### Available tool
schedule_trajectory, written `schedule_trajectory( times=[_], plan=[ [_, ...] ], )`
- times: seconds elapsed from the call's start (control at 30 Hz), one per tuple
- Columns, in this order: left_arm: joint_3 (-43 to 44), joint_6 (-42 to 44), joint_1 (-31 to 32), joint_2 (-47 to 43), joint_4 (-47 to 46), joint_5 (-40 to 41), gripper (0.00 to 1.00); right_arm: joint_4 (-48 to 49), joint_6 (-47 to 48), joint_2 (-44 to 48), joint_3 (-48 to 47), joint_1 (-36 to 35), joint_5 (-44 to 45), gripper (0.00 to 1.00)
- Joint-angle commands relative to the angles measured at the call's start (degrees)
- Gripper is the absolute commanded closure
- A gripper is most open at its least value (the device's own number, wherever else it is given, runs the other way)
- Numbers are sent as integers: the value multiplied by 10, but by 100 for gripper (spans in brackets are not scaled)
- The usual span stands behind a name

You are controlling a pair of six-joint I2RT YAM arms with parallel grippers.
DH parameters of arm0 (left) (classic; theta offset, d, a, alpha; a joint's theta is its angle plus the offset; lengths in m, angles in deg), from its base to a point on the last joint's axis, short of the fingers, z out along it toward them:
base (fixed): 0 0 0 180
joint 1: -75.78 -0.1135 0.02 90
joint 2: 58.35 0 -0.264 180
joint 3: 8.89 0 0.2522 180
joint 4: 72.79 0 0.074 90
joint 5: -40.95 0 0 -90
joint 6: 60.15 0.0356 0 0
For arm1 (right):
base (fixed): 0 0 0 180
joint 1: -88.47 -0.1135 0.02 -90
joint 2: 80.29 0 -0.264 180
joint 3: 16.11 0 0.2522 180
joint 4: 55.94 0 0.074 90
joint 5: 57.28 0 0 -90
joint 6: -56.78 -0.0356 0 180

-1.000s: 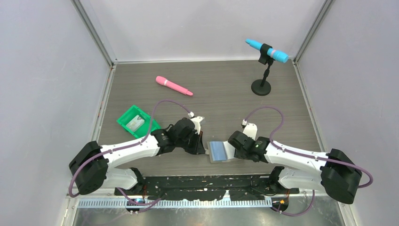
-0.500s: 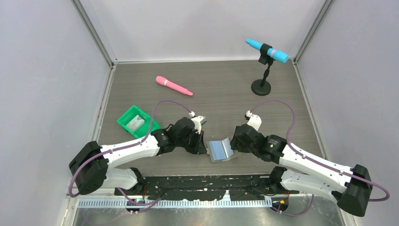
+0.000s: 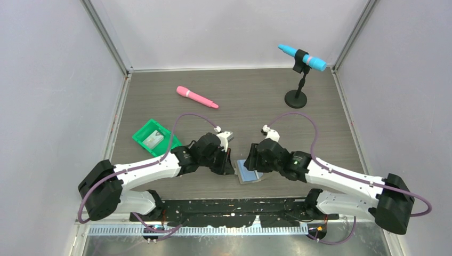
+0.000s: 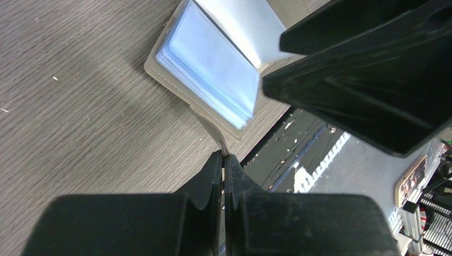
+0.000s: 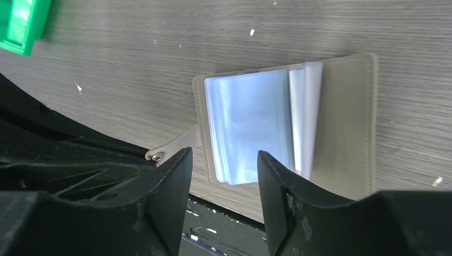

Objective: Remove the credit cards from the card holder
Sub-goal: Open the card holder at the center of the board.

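Card holder (image 3: 249,172) lies open on the tabletop (image 3: 250,106) close to the near edge, between the two claws, grey cover down and pale blue pockets facing up. In the right wrist view the pocket stack lies mostly on the left half and a few leaves stand up near the spine. Can't tell if any cards sit inside the pockets. Left claw (image 4: 223,160) is pressed together on the holder's thin grey strap tab, whose snap end shows at the fingertips in the right wrist view, and it sits low at the holder's left edge. Right claw (image 5: 224,157) has its jaws apart and empty, right over the blue pockets, which show in the gap between the fingers. Can't tell if a fingertip touches the plastic. Green tray (image 3: 143,140) sits to the left, well apart from the holder, with one pale credit card (image 3: 153,138) lying flat in it. Pink stick-shaped object (image 3: 197,97) lies farther back on the tabletop. Blue mic (image 3: 302,57) is clipped in a black stand (image 3: 296,98) at the back right.
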Motion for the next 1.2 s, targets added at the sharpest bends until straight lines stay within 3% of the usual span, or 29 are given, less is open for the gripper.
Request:
schedule_trajectory(
  times=[0.0,0.4,0.77,1.17],
  plan=[
    [18,1,-1,-4,-15,-11,100,74,10,-39,-7,-5,-37,44],
    [5,9,-1,-23,0,6,100,82,33,-118,12,-4,0,29],
    [-1,18,-2,-29,-2,14,100,82,59,-140,24,0,-3,32],
    [1,20,-2,-28,6,24,100,26,77,-94,20,-1,42,33]
  ],
)
